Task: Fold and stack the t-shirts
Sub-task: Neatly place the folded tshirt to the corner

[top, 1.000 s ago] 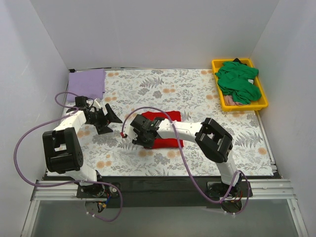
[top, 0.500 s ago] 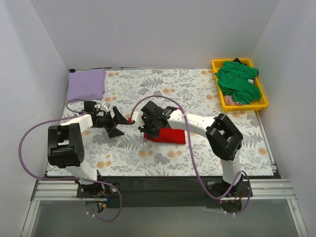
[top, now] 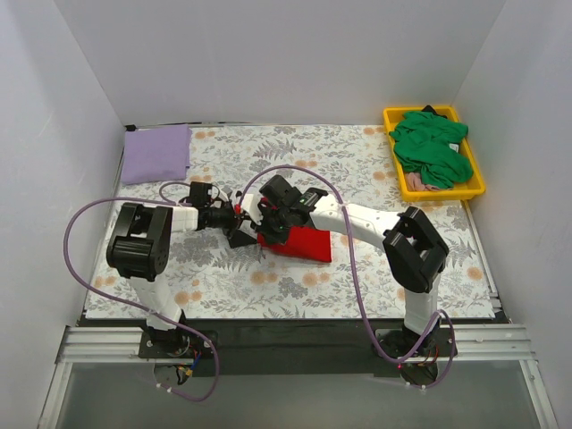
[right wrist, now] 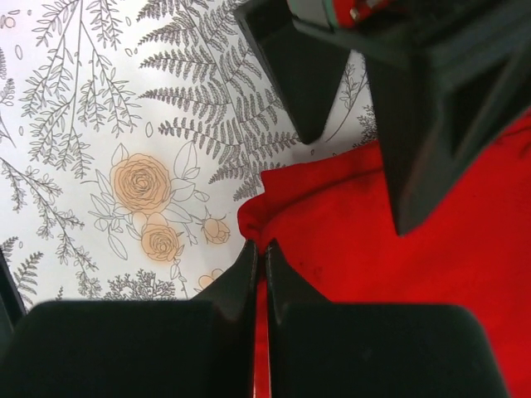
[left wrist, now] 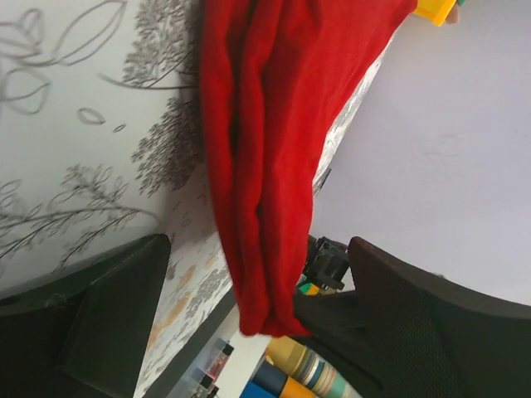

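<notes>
Red t-shirt [top: 302, 243] lies as a folded bundle near the middle of the floral table cloth [top: 357, 170], with both grippers meeting at its left edge.

At the far left, in the rear corner, the lavender t-shirt [top: 156, 152] lies flat as a neat rectangle, well apart from the arms. Next to the right, the left arm reaches across the cloth toward the centre. The left gripper [top: 239, 232] has its fingers spread wide. In the left wrist view the layered edge of the red t-shirt [left wrist: 261, 149] runs down between the two dark fingers [left wrist: 108, 315] without either one pressing on it.

Just beside it, the right gripper [top: 267, 229] comes in from the other side over the red bundle. In the right wrist view its fingers [right wrist: 224, 307] are drawn together with only a thin line between them. Their tips pinch the corner of the red t-shirt [right wrist: 348, 240] and hold it up off the table cloth [right wrist: 99, 124]. The left gripper [right wrist: 348, 108] shows at the top of that view, one finger over the floral print and the other over the red cloth.

At the far right rear, the green t-shirt [top: 433, 147] lies crumpled in the yellow tray [top: 479, 183], heaped over some paler cloth.
</notes>
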You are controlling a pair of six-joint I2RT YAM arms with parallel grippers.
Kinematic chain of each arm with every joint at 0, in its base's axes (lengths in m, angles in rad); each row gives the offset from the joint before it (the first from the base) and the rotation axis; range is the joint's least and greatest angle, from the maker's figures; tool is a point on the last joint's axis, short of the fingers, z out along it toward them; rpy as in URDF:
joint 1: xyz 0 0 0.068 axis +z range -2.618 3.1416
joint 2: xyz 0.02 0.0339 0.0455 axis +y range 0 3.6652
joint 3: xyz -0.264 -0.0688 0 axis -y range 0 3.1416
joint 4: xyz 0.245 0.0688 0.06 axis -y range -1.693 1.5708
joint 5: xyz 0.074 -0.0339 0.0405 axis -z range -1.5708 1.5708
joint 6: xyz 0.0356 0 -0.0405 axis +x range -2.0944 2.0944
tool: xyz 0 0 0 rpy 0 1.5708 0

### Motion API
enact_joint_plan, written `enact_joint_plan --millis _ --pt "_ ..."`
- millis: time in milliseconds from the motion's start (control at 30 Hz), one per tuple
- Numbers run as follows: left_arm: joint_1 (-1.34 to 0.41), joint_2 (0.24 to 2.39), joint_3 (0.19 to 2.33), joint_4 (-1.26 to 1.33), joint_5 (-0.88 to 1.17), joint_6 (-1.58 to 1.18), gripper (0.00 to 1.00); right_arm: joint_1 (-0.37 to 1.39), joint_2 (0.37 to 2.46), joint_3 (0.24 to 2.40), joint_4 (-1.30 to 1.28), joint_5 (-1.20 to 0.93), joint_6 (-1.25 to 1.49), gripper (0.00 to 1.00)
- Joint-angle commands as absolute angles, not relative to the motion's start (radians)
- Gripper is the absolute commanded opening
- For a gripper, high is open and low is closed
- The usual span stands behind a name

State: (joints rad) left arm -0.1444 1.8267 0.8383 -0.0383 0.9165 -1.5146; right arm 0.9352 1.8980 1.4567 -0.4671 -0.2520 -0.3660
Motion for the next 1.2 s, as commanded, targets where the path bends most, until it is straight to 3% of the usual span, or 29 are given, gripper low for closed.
enact_joint_plan --millis 0,133,267,333,433,500,533,567,667,767,833,900,933,1167 --pt "-0.173 1.839 0.853 0.083 0.893 -1.615 0.88 0.936 1.891 1.503 -0.440 -0.302 -0.344 0.01" --pt "-0.187 1.864 0.839 0.109 0.864 -1.647 0.88 0.939 1.907 1.531 -0.439 -0.319 -0.327 0.01" --pt "-0.190 1.891 0.848 0.141 0.847 -1.675 0.58 0.946 1.924 1.549 -0.436 -0.347 -0.305 0.01" --pt "-0.193 1.897 0.854 0.156 0.847 -1.687 0.54 0.954 1.931 1.558 -0.436 -0.338 -0.302 0.01" --pt "-0.192 1.902 0.890 0.126 0.833 -1.646 0.34 0.954 1.942 1.568 -0.431 -0.336 -0.295 0.01" --pt "-0.192 1.908 0.942 0.036 0.776 -1.599 0.05 0.956 1.950 1.577 -0.430 -0.345 -0.282 0.01" --pt "-0.192 1.910 0.963 -0.033 0.755 -1.551 0.00 0.956 1.956 1.592 -0.431 -0.353 -0.270 0.01" --pt "-0.192 1.910 0.985 -0.076 0.718 -1.511 0.00 0.956 1.957 1.598 -0.436 -0.357 -0.267 0.18" --pt "-0.192 1.913 1.092 -0.264 0.638 -1.314 0.00 0.945 1.939 1.602 -0.466 -0.365 -0.268 0.52" --pt "-0.192 1.942 1.236 -0.461 0.504 -1.130 0.00 0.890 1.893 1.579 -0.480 -0.365 -0.270 0.65" --pt "-0.192 1.968 1.332 -0.524 0.372 -0.959 0.00 0.836 1.869 1.548 -0.489 -0.364 -0.273 0.83" --pt "-0.183 1.993 1.408 -0.589 0.298 -0.823 0.00 0.795 1.830 1.511 -0.498 -0.365 -0.273 0.89" --pt "-0.180 2.009 1.484 -0.612 0.235 -0.786 0.00 0.758 1.818 1.499 -0.503 -0.367 -0.273 0.97" --pt "-0.118 2.088 1.779 -0.617 0.101 -0.563 0.00 0.670 1.730 1.416 -0.517 -0.301 -0.319 0.98"
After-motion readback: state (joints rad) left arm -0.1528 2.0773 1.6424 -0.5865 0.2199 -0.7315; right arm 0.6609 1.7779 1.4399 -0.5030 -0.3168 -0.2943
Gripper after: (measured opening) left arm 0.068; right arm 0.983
